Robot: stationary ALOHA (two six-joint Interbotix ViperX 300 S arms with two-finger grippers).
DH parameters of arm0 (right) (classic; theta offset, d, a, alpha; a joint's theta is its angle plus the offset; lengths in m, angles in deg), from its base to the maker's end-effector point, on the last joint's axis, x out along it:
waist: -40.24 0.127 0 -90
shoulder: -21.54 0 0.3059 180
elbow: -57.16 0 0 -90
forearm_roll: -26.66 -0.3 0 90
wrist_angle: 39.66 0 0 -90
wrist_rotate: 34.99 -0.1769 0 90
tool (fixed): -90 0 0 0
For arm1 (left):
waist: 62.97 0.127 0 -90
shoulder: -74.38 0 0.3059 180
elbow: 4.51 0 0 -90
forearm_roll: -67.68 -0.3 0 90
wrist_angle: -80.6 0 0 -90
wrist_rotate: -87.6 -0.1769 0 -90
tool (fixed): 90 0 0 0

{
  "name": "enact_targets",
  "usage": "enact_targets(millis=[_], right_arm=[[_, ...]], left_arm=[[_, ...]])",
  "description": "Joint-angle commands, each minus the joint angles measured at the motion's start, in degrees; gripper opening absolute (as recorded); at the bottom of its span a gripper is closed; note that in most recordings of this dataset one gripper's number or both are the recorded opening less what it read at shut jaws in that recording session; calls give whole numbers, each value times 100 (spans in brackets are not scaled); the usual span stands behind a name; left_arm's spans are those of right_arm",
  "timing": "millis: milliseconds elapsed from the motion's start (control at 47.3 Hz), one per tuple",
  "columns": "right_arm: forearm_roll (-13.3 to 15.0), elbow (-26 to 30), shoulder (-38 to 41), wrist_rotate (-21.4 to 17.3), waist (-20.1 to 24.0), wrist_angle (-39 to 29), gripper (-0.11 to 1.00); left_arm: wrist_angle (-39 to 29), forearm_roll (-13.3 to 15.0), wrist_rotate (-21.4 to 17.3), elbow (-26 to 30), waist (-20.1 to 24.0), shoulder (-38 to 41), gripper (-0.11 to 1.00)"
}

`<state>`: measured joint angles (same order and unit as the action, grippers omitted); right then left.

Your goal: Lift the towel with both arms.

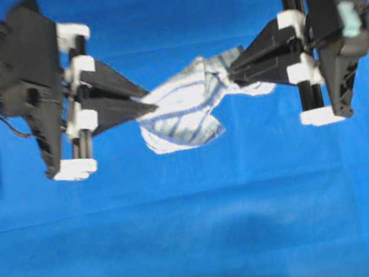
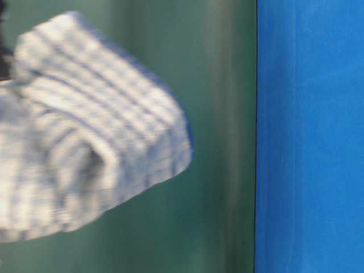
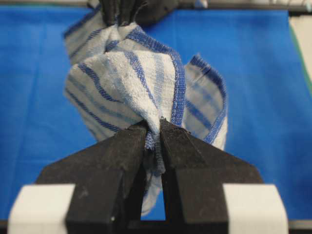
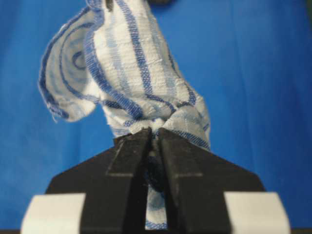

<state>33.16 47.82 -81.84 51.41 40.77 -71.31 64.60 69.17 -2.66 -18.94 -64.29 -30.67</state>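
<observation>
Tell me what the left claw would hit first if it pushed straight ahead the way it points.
The towel it already pinches; beyond that bunched cloth, probably the right claw, which faces it from the far end.

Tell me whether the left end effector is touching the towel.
Touching. In the left wrist view the left end effector pinches a fold of the towel between its two black tips, with cloth bunched in the slot.

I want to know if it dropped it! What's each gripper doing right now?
Left gripper: closed, holding one end of the towel.
Right gripper: closed, holding the other end of the towel.
</observation>
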Motion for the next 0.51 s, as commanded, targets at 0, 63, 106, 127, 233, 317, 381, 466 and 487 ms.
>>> enact_targets(millis=[0, 63, 106, 127, 233, 317, 381, 466, 487], right_arm=[[18, 290, -79, 9, -18, -44, 10], [18, 299, -79, 9, -18, -44, 10], [18, 299, -70, 9, -18, -44, 10], [18, 299, -70, 9, -18, -44, 10], [18, 316, -35, 0, -18, -53, 10], [18, 325, -9, 26, -18, -70, 10], [18, 325, 0, 53, -18, -105, 10], [18, 325, 0, 97, -18, -114, 10], [18, 325, 0, 105, -18, -114, 10]], left_arm=[[-79, -9, 0, 255, 44, -141, 4], [-79, -18, -9, 272, 62, -185, 4], [-70, -18, -35, 264, 79, -202, 4], [-79, -18, -53, 255, 97, -211, 4], [-105, -18, -123, 255, 97, -211, 4], [-97, -18, -149, 255, 97, -202, 4], [-105, -18, -149, 246, 105, -202, 4], [-105, -18, -141, 237, 149, -193, 4], [-105, -18, -141, 220, 176, -193, 5]])
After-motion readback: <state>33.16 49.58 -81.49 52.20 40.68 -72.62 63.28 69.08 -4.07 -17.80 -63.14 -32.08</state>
